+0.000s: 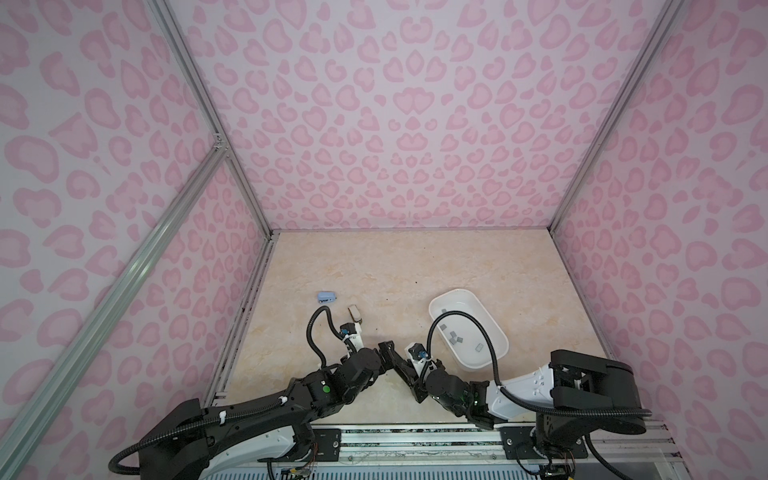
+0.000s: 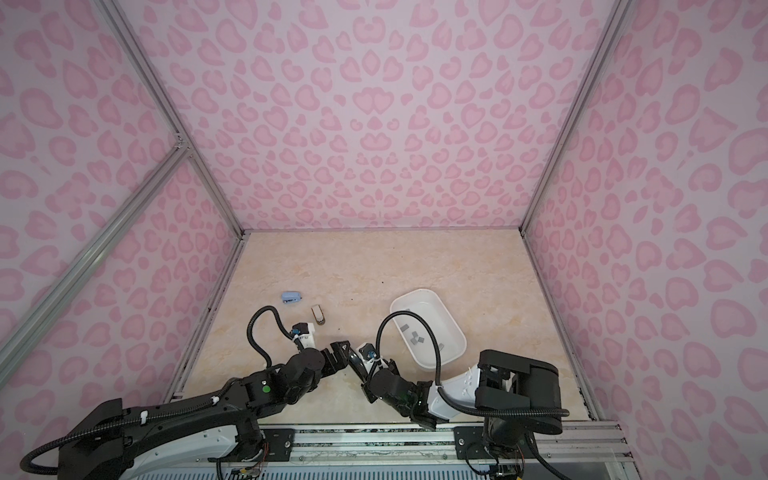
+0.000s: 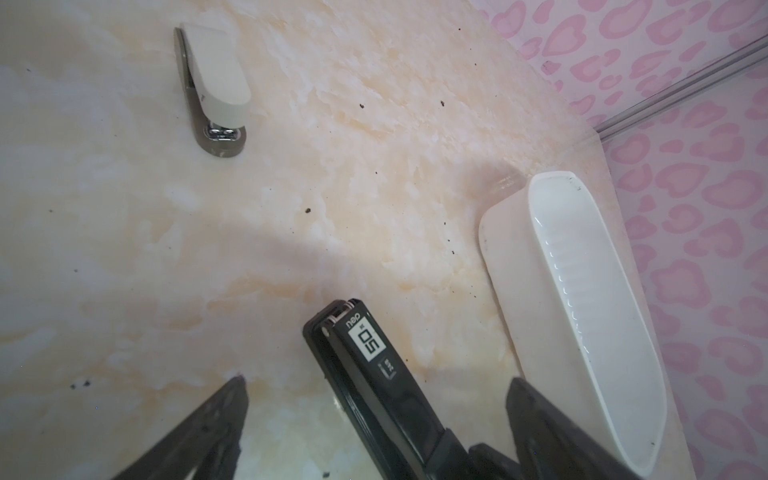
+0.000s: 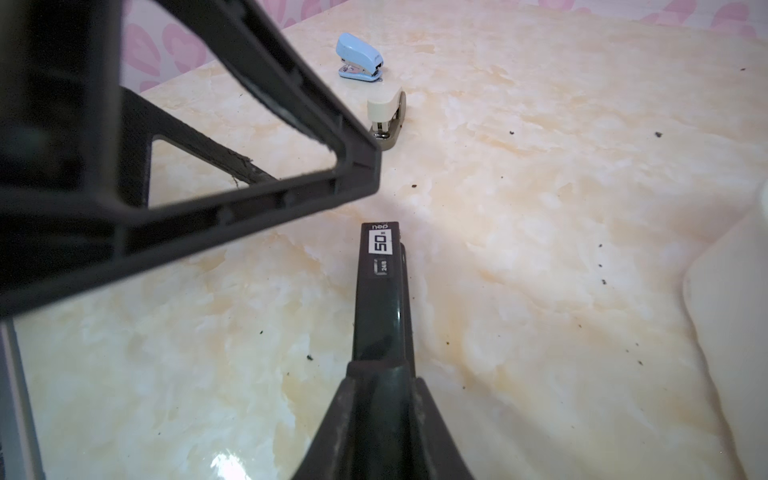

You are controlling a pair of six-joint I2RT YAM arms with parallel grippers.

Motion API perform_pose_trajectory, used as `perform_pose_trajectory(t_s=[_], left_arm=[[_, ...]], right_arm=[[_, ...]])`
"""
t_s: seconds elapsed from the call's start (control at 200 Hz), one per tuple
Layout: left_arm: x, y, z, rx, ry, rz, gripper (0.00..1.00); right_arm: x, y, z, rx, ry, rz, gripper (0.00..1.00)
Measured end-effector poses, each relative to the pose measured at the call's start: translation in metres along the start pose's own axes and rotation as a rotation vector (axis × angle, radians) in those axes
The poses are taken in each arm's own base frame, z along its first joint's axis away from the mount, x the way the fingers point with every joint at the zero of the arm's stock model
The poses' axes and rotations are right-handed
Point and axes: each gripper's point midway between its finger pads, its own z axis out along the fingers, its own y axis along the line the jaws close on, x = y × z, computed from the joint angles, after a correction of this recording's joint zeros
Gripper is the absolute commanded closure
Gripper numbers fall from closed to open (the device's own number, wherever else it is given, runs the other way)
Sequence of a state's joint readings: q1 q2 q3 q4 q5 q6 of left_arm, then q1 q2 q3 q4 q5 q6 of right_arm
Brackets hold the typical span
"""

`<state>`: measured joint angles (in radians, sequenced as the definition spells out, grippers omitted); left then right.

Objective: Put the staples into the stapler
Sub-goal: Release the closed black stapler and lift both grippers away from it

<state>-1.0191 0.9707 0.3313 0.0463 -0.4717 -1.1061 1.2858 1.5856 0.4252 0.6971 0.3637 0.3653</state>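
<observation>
Marble tabletop (image 1: 395, 270), black stapler (image 4: 380, 291) rear hidden between right fingers (image 4: 332, 428), staples (image 1: 455, 333) tiny

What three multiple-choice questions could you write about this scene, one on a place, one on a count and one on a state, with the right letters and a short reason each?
1. Where do the staples lie? A in the white tray; B in a cardboard box; C on a blue plate.
2. How many staplers are in view? A one; B two; C three.
3. How is the left gripper? A wide open; B shut on a pen; C shut on a cloth.
Key: 1 A, the grey blocks lie on the tray's floor. 2 C, a blue stapler, a cream stapler and a black stapler show. 3 A, its fingers stand far apart, either side of the black stapler.
</observation>
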Motion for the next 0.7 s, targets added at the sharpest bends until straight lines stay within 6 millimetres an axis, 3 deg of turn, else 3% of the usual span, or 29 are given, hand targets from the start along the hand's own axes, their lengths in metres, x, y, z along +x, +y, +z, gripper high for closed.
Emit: perform_pose_trajectory(t_s=[0.34, 0.56, 0.7], left_arm=[[-0.013, 0.002, -0.011, 0.015, -0.035, -0.018, 0.04], [-0.034, 0.013, -0.021, -0.001, -0.083, -0.040, 0.04], [-0.045, 0.022, -0.028, -0.007, -0.110, -0.048, 0.04]], right_arm=[[-0.011, 0.003, -0.010, -0.012, 0.033, -0.015, 0.51], [-0.004, 0.003, -0.009, -0.005, 0.076, -0.033, 0.50], [0.003, 0.005, -0.003, -0.006, 0.104, -0.036, 0.56]])
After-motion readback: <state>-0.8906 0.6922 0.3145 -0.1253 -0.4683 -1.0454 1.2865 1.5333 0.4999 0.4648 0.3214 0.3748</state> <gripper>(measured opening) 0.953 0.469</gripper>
